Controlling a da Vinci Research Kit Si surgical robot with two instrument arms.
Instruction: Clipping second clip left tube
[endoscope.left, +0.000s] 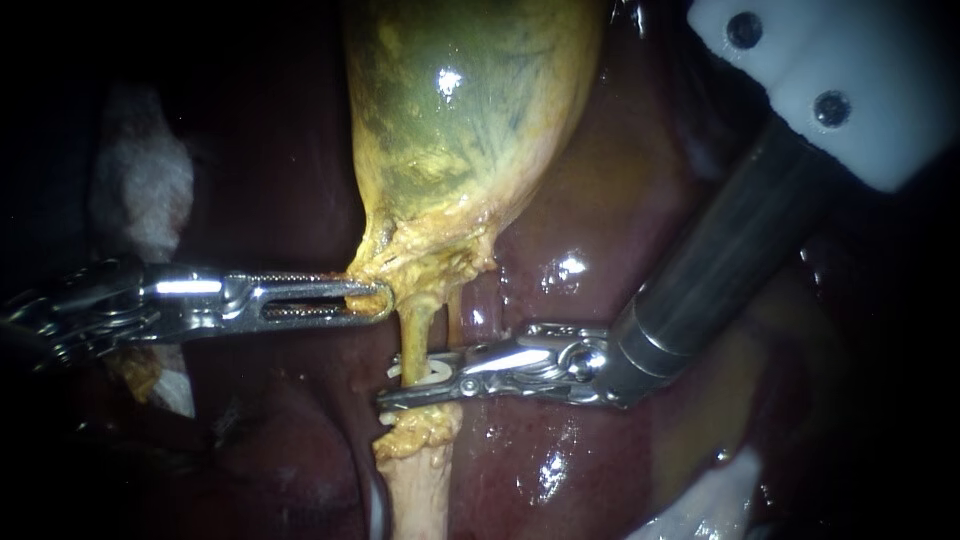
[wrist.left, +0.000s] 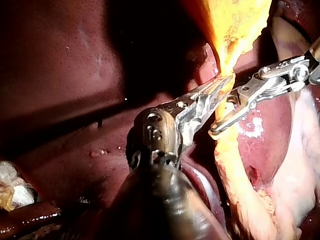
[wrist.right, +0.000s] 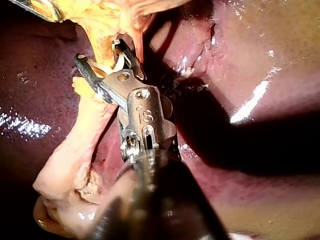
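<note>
— Which step is in hand?
— Placing the clip, I judge. Nearest, my right instrument (endoscope.left: 395, 383) comes in from the upper right. Its jaws stand narrowly apart astride the left tube (endoscope.left: 415, 330), with a white clip (endoscope.left: 433, 372) seated between them, apparently not yet squeezed flat.
— And the tube itself?
— It runs down from the gallbladder's neck, just beside a thinner tube (endoscope.left: 455, 322), and passes between those jaws. I cannot make out another clip on it.
— The left instrument (endoscope.left: 372, 298)?
— Just beyond. Its jaws are closed on the yellow tissue at the neck of the gallbladder (endoscope.left: 460, 120), which seems to hold the tube taut. The liver (endoscope.left: 570, 430) lies behind it all.
— The next move?
— Probably confirm that both jaw tips reach past the tube, then close firmly, with the left hold kept steady.
</note>
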